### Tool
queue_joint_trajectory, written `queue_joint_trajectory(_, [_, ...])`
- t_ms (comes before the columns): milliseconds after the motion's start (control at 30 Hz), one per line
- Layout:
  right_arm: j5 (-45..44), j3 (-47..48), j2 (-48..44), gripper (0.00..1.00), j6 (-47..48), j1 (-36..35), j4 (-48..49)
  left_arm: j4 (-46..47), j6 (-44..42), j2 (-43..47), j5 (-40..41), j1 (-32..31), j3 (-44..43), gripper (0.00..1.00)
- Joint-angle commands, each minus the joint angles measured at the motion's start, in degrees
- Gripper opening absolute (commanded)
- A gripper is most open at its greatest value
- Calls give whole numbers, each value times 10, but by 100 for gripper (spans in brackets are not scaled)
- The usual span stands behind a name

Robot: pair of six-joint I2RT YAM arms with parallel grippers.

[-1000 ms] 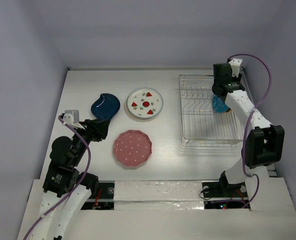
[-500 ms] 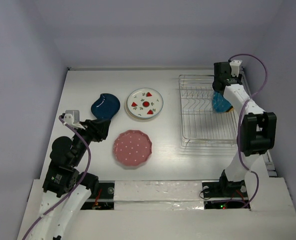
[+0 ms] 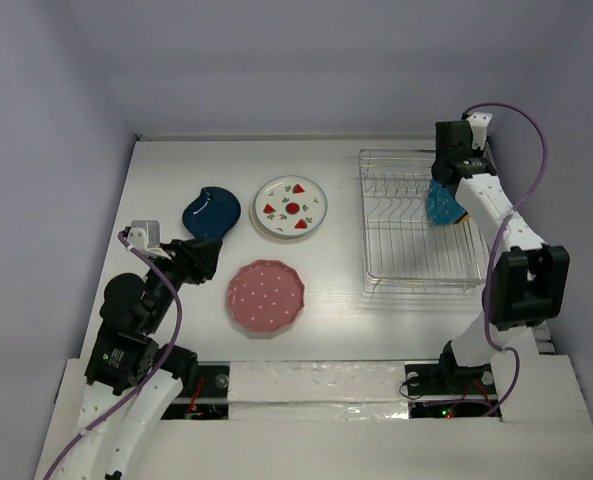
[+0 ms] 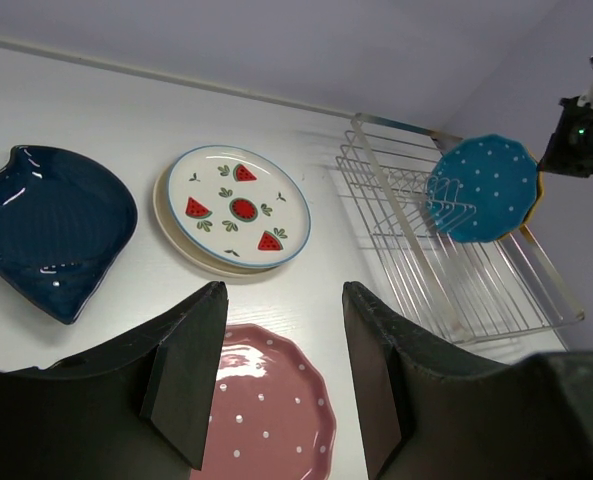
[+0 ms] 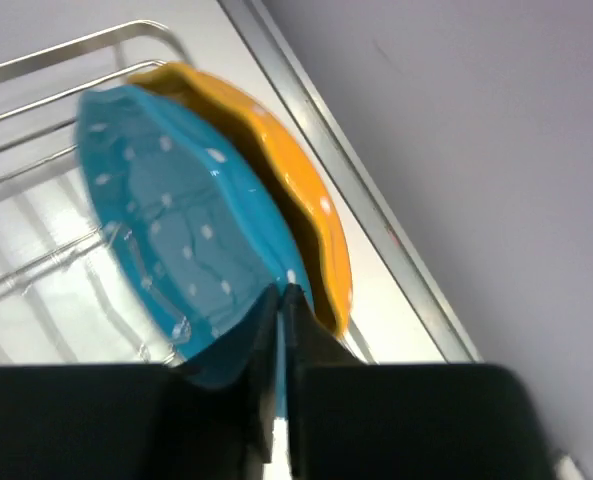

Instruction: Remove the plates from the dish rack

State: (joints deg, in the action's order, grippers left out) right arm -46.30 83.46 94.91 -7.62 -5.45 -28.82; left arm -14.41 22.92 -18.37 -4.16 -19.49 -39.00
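Closing since a second ago, the right gripper [image 5: 281, 300] now pinches the rim of the teal plate [image 5: 166, 220], which stands on edge in the 2 o'clock corner of the dish rack [image 3: 416, 270], faces toward 9 and 3. The yellow plate [image 5: 286, 170] crowds its 3 o'clock side, with the wall [image 3: 566, 120] close beyond. Straight up looks the free way out, and bare table [image 3: 336, 260] lies at 9 o'clock. The left gripper [image 4: 283, 295], half open and empty, hovers well apart at 8 o'clock near the pink plate [image 4: 266, 420].
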Motion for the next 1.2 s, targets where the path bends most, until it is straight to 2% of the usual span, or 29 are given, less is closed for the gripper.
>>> queue_joint_trajectory(0, [-42,14,-77,0,23,-7,38,18,-4,5,6,-3,-3,47])
queue_joint_trajectory(367, [24,-20,-93,0,-20,-7,50,18,-2,4,7,-3,-3,47])
queue_joint_trajectory(467, [69,-10,-84,11,-45,11,40,19,-3,8,4,-3,-3,47])
queue_joint_trajectory(567, [167,-45,-119,28,-78,54,84,21,-3,20,2,-3,-2,47])
queue_joint_trajectory(600, [238,-56,-130,33,-95,70,94,20,-3,24,1,-3,-2,47])
queue_joint_trajectory(633, [269,-76,-140,34,-100,97,103,20,-3,31,1,-8,-2,47])
queue_joint_trajectory(700, [310,-94,-165,48,-102,118,134,20,-3,43,4,-13,-2,48])
queue_joint_trajectory(800, [374,-90,-155,55,-100,156,123,22,-3,54,2,-27,-1,49])
queue_joint_trajectory(967, [420,-92,-145,54,-71,167,122,19,-3,76,7,-52,-2,51])
queue_joint_trajectory(1067, [456,-129,-179,49,-57,167,166,18,-3,88,13,-67,-3,52])
queue_joint_trajectory(1167, [490,-136,-185,48,-45,172,158,18,-3,97,14,-81,-2,52])
